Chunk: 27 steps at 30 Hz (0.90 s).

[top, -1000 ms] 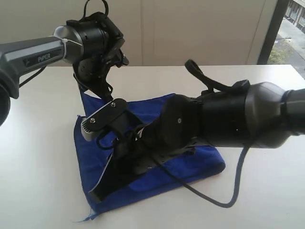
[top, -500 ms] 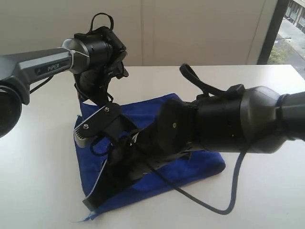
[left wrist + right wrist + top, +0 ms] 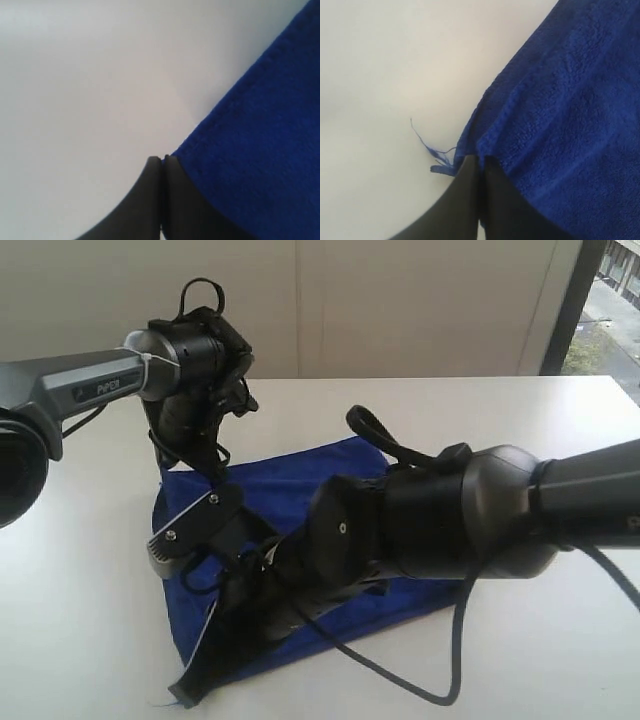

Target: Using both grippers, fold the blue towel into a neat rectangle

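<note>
Pale panelled wall (image 3: 420, 300) and a strip of window (image 3: 610, 300) at 2 o'clock stand behind a white bench (image 3: 560, 440). On the bench lies one blue towel (image 3: 300, 475), just toward 7 o'clock from the middle of the exterior view. Two arms work over it, with one gripper each. The right arm hides much of the cloth. What shows is a four-sided shape whose longer run seems to go from 8 o'clock to 2 o'clock, with one corner pointing at 7 o'clock.

The left gripper (image 3: 212, 466) stands at the towel's 10 o'clock corner. Its fingers (image 3: 150, 200) are pressed together with the hem against them, and it does not show whether cloth is caught between them. The right gripper (image 3: 186, 692) is at the 7 o'clock corner, its fingers (image 3: 465, 200) pinching the puckered hem, with loose threads (image 3: 427, 145) beside them.

Compared with a second ago, the left gripper is lower. The corner under it, then drawn up in a peak, now lies flatter. The right arm has slid toward 8 o'clock, carrying its corner along.
</note>
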{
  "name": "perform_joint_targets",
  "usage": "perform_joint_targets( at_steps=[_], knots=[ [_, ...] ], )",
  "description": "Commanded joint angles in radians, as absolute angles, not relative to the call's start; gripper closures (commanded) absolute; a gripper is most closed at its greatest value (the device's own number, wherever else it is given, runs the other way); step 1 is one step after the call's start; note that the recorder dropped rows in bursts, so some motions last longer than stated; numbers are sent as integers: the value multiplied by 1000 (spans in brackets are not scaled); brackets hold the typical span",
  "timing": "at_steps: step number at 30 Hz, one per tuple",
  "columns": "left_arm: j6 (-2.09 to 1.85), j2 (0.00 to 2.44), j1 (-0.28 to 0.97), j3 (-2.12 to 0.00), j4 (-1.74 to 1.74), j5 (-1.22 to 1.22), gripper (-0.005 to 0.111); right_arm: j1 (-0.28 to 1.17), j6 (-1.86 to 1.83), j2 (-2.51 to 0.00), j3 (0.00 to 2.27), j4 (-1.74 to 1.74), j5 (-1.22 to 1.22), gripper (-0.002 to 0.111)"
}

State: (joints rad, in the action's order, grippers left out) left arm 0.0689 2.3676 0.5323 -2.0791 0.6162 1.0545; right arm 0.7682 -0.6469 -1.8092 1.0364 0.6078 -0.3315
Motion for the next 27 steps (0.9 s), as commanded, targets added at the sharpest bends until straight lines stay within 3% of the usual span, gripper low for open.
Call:
perform_joint_targets(
  at_steps=[1,17,27],
  knots=[
    [74,2396,523,-2076,619,1063,107,780,-673,-1807,1039,614,-335,108],
    [74,2415,523,-2071,632,1051,106,790,-678,-1889,1039,633,-297,108],
    [70,2415,523,-2071,650,1071,62,802,-681,-1929,1054,638,-281,107]
  ],
)
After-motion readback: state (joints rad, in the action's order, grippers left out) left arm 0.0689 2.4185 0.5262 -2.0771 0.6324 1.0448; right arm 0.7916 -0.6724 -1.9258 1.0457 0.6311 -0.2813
